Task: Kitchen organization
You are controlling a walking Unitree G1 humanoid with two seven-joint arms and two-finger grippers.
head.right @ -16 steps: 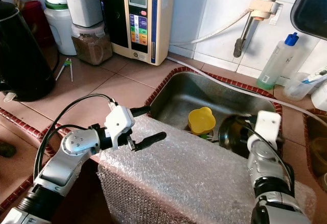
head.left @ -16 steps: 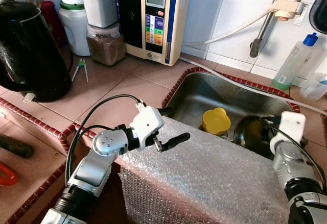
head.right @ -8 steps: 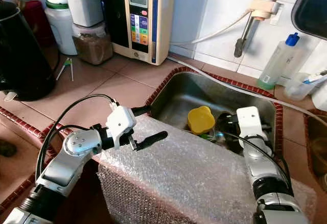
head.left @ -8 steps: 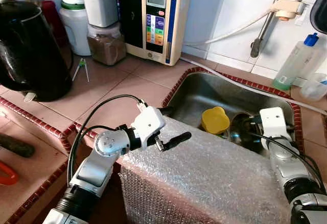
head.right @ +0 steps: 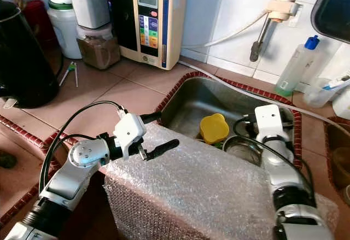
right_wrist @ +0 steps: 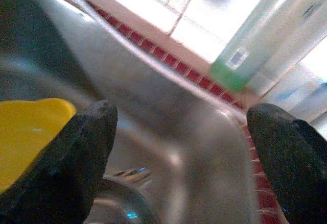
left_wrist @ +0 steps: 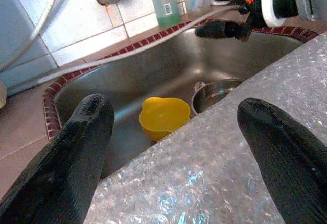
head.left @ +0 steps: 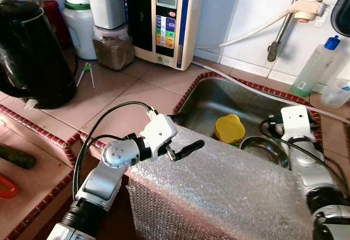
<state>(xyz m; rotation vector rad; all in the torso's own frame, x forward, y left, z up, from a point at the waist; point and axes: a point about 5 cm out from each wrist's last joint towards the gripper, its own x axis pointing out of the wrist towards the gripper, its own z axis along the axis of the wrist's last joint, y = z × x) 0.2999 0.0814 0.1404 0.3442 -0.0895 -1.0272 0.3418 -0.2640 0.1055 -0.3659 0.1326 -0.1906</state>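
A yellow cup point(head.left: 229, 128) and a shiny metal bowl point(head.left: 264, 148) sit side by side in the steel sink point(head.left: 219, 95). A sheet of bubble wrap point(head.left: 219, 191) drapes over the sink's front edge. My left gripper point(head.left: 191, 132) hovers open above the wrap at the sink's front left corner, holding nothing. My right gripper point(head.left: 269, 125) is open just above the bowl's far side, its fingers pointing toward the back of the sink. In the right wrist view the yellow cup point(right_wrist: 25, 132) and the bowl's rim point(right_wrist: 127, 203) lie beyond the fingers.
A black kettle point(head.left: 30, 48) stands at the left. A water purifier point(head.left: 164, 21) and several jars line the back wall. A soap bottle point(head.left: 320, 68) stands behind the sink beside the tap pipe point(head.left: 284, 21). A white hose point(head.left: 262, 92) crosses the sink's back rim.
My right gripper has swung left and risen toward the back of the sink. The metal bowl, dark and tilted before, now lies flat in the sink. The left arm has stayed still.
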